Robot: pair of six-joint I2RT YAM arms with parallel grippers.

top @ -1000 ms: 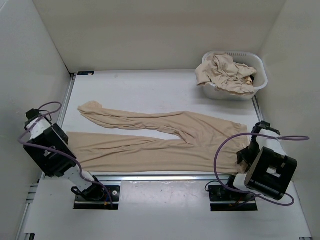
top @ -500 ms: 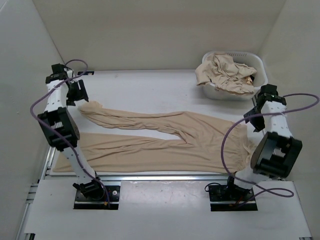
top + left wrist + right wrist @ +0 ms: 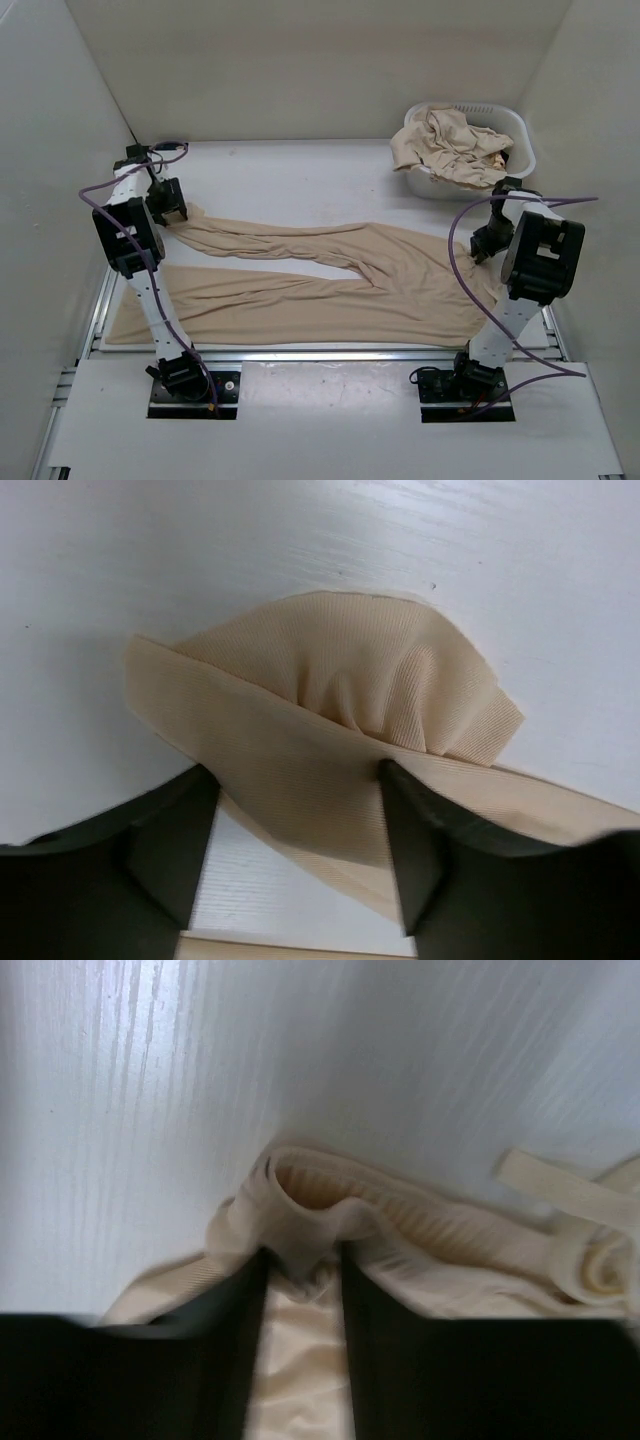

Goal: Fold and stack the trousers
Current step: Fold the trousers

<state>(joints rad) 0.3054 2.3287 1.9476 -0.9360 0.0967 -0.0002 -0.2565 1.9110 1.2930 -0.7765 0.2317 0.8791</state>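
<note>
trousers (image 3: 330, 290) flat across the desk (image 3: 300, 170), waist at right edge, legs running left | left gripper (image 3: 300, 815) fingers apart astride far-leg cuff (image 3: 330, 680), far-left corner | right gripper (image 3: 303, 1260) pinching waistband (image 3: 400, 1210) | advice: clamp the cuff deep before lifting, raise both ends together

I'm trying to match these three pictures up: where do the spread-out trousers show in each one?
Top external: the spread trousers lie across the middle, legs pointing left.
Left wrist: one leg's hem end, at picture centre.
Right wrist: the gathered waistband, lower centre, blurred.
Shared landmark: the white table under the cloth in all three.
</note>
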